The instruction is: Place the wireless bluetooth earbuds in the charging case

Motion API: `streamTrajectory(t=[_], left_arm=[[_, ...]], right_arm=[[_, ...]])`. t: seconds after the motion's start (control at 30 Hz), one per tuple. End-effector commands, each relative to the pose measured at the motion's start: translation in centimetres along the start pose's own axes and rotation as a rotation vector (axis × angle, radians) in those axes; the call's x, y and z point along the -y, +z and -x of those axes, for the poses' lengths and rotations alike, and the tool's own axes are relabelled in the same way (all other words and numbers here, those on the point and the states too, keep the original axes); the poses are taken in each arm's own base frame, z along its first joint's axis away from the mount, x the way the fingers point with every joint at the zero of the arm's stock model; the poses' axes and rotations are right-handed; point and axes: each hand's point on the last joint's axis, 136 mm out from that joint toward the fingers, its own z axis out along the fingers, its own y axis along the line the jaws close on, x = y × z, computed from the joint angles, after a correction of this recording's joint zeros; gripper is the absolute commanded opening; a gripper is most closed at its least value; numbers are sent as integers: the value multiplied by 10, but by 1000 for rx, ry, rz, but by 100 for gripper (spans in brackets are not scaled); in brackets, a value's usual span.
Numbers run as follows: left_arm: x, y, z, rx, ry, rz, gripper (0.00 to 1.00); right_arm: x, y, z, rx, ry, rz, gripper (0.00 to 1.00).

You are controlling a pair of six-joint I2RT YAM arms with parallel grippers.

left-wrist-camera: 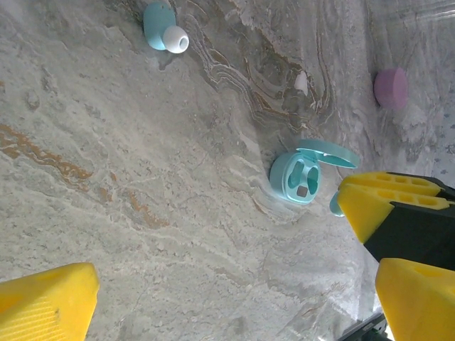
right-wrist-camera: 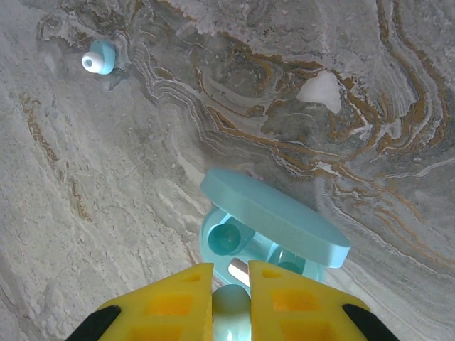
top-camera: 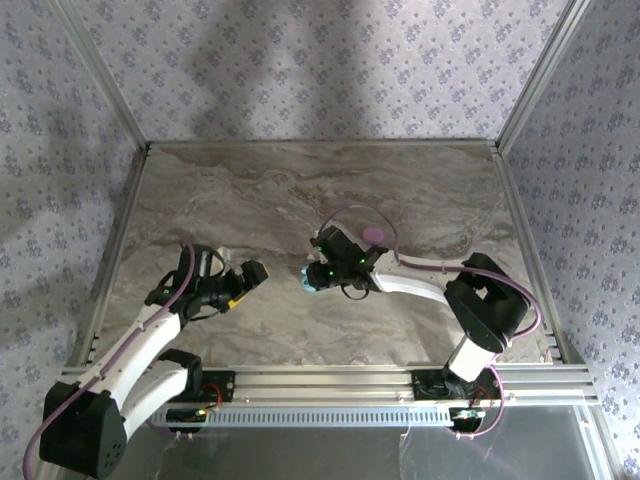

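Note:
The light blue charging case stands open on the marble table, its lid tilted up. My right gripper is shut on a light blue earbud, held just at the case's near rim. From above, the right gripper sits right beside the case. A second blue earbud with a white tip lies loose on the table, and in the left wrist view this earbud lies far from the case. My left gripper hangs open over bare marble, with nothing between its fingers.
A round pink pod lies just behind the right gripper, and this pod rests beyond the blue case. Aluminium rails and patterned walls border the table. The back half is mostly bare marble.

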Motion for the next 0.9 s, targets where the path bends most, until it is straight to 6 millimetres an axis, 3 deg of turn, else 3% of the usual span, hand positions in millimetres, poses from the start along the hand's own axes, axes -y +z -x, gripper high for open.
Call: streamTrajectory(t=[0.0,0.87], left_arm=[[6,0,5,32,9,-14,100],[7,1,3,31,18,-11,100]], right_arm=[[-7,-4,13,61,-18,58,18],[14,14,-4,62,-24,7,17]])
